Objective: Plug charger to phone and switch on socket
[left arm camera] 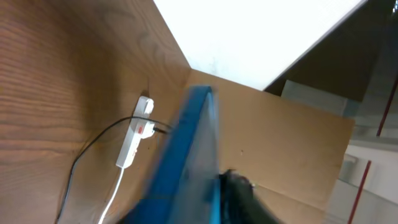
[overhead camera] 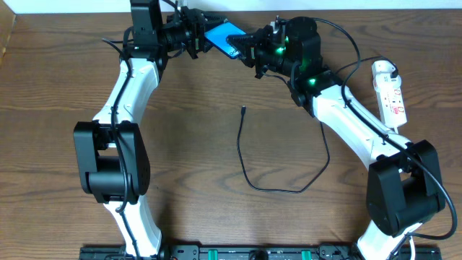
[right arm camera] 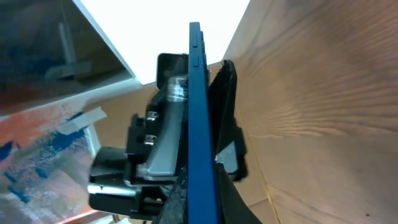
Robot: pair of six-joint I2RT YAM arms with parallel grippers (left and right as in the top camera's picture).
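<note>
The phone (overhead camera: pixel 222 37), blue and held off the table at the top centre, sits between my two grippers. My left gripper (overhead camera: pixel 200 37) is shut on its left end and my right gripper (overhead camera: pixel 246 48) is shut on its right end. The left wrist view shows the phone (left arm camera: pixel 186 149) edge-on and blurred. The right wrist view shows it (right arm camera: pixel 199 112) edge-on between both pairs of fingers. The charger cable (overhead camera: pixel 249 180) lies looped mid-table, its free connector (overhead camera: pixel 243 110) apart from the phone. The socket (overhead camera: pixel 390 90) lies at the right edge and also shows in the left wrist view (left arm camera: pixel 132 142).
The socket's white cord (left arm camera: pixel 112 196) trails off toward the table's edge. A white wall (left arm camera: pixel 286 143) stands along the back of the table. My right arm (overhead camera: pixel 354 123) crosses over part of the charger cable.
</note>
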